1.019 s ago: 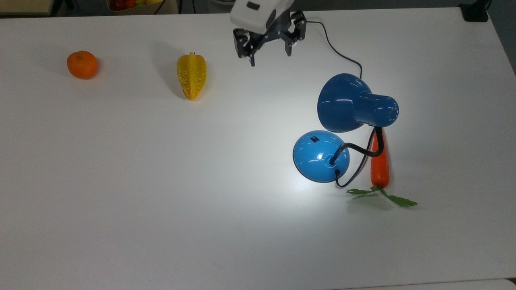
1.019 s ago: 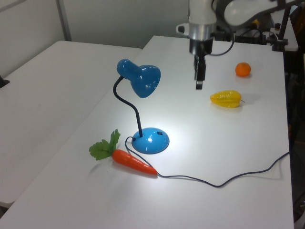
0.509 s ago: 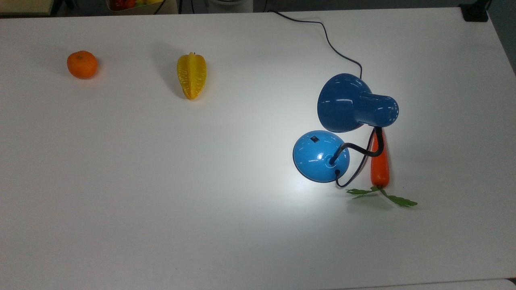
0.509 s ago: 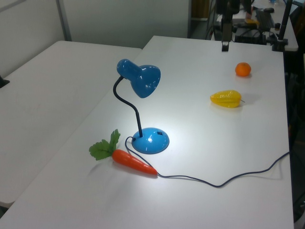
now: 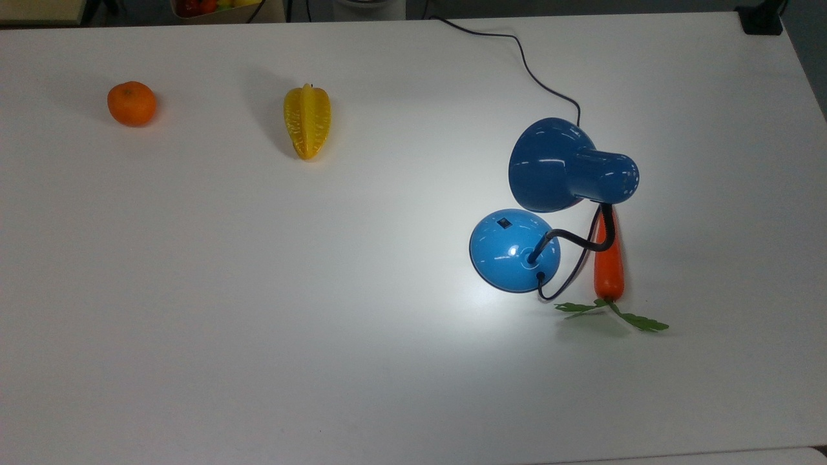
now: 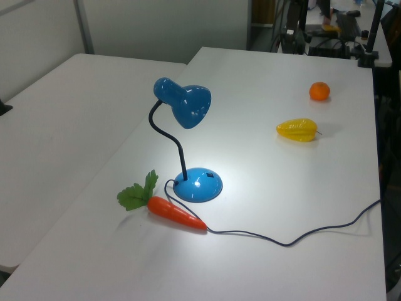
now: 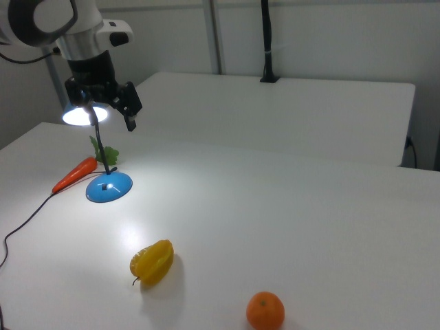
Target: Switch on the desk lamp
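Note:
The desk lamp has a glossy blue cone shade (image 5: 562, 165), a black bendy neck (image 5: 581, 242) and a round blue base (image 5: 513, 248) with a small black switch (image 5: 504, 223). It is lit: a bright pool of light lies on the white table around the base. In the left view the shade (image 6: 188, 105) hangs over the base (image 6: 199, 184). In the right view the glowing shade opening (image 7: 86, 115) sits above the base (image 7: 108, 186), and my gripper (image 7: 108, 113) hangs open right by the shade with nothing between its fingers.
An orange toy carrot (image 5: 608, 265) with green leaves lies beside the base, under the neck. A yellow starfruit (image 5: 307, 121) and an orange (image 5: 132, 103) lie toward the top view's left. The thin black cord (image 5: 536, 77) runs off to the table's far edge.
The gripper has pulled away from above the table past the top view's upper edge, and up to near the left view's top edge. The lamp stays lit and nothing on the table has moved.

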